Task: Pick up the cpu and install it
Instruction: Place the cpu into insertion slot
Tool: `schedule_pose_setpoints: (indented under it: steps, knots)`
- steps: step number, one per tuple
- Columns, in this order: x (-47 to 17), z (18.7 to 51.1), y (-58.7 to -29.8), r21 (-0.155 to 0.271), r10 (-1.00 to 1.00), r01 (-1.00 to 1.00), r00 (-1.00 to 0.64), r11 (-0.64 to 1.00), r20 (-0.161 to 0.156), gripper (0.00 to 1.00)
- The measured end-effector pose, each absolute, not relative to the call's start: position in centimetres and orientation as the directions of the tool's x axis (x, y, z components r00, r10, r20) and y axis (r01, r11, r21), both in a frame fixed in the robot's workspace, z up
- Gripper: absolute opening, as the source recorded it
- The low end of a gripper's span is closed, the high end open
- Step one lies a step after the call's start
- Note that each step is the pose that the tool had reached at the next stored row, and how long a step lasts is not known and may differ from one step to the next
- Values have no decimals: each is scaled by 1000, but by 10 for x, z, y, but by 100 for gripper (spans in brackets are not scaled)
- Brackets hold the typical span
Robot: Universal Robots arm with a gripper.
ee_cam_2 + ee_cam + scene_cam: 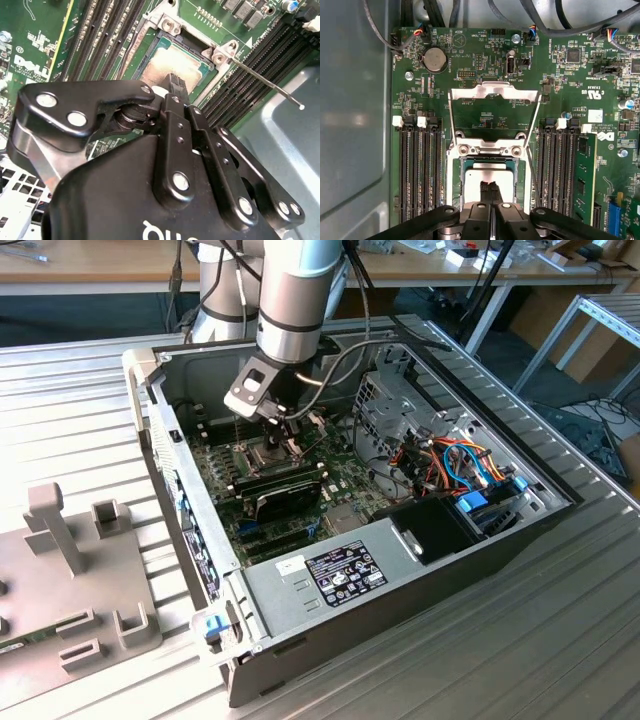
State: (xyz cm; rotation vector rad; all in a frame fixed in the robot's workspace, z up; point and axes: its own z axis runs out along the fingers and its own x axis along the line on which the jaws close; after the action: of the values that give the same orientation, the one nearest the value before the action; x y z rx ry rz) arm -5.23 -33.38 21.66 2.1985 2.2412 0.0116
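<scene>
Where the silver frame (pixel 492 91) stands flipped open on the green board (pixel 570 80), the cpu (pixel 471 182) lies flat in its square socket, with long black slots (pixel 417 165) on both sides of it. The gripper (pixel 489 189) hangs right over the cpu's shiny top, and its two black fingers (pixel 483 190) are pressed together with nothing between them; I cannot tell if the tips touch the chip. In the exterior view the arm (pixel 295 290) reaches down into the open computer case (pixel 400 615), which lies on a ribbed metal table (pixel 560 640).
</scene>
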Motion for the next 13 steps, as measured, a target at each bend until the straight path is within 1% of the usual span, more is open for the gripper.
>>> schedule_pose_setpoints:
  steps: [3,13]
  knots:
    - [-52,208,-334,7,1000,1000,-19,19,4,11]
    - [-53,206,-334,7,1000,1000,-19,19,3,11]
